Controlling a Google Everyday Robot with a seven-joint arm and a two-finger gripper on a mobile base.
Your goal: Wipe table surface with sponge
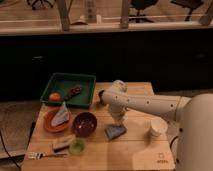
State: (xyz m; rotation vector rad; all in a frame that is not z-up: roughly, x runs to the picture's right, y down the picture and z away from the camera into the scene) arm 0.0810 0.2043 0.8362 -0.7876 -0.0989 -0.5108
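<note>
The blue-grey sponge [115, 131] lies on the light wooden table [130, 152], a little right of the middle. My gripper [117, 122] points down right above it, at its top edge, at the end of the white arm that reaches in from the right. The table has a small dark printed mark [161, 158] at its near right corner.
A dark green tray [60, 80] with an orange fruit [54, 96] and a dark item stands at the back left. An orange plate [50, 125] holds a pale folded cloth [61, 115]. A dark bowl [85, 123], a tan block with a dark near side, a green round item [77, 146], a fork [45, 155] and a white paper cup [156, 128] also stand on the table.
</note>
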